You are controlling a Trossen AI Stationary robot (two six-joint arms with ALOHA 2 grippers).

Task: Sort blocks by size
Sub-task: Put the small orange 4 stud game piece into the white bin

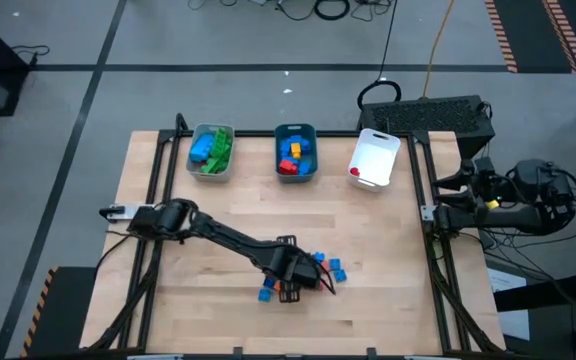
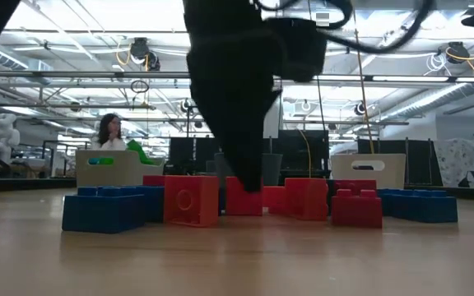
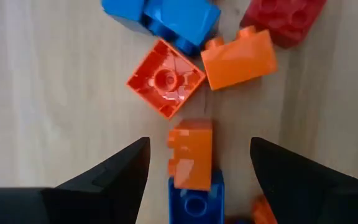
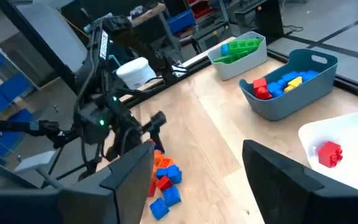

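- Left tool [image 3: 199, 171] low over the pile of blocks [image 1: 313, 275] near the front middle of the table [image 1: 218, 200], fingers wide, holding nothing.
- Between the two dark fingers [image 3: 114, 177]: a small orange block [image 3: 190, 154] lying on the wood, with a blue block [image 3: 196, 200] touching its near end.
- Just past that: an orange block flipped hollow side up [image 3: 165, 78], another orange block [image 3: 238, 59] beside it, two blue blocks [image 3: 163, 15] and a red block [image 3: 284, 18] at the far edge.
- From table height: red blocks [image 2: 192, 199] in the middle, blue blocks [image 2: 109, 207] at both ends of the row, the dark arm coming down in front of them.
- Right tool [image 4: 194, 180] off the right side of the table, up high, fingers wide, holding nothing.
- Grey tray [image 1: 196, 165] at the back left, with big blue and green blocks inside.
- Teal tray [image 1: 280, 150] in the back middle, with blue, yellow and red blocks inside.
- White tray [image 1: 380, 155] at the back right, with one small red block [image 4: 329, 154] inside.
- A person [image 2: 109, 131] sitting far off in the room behind the table.
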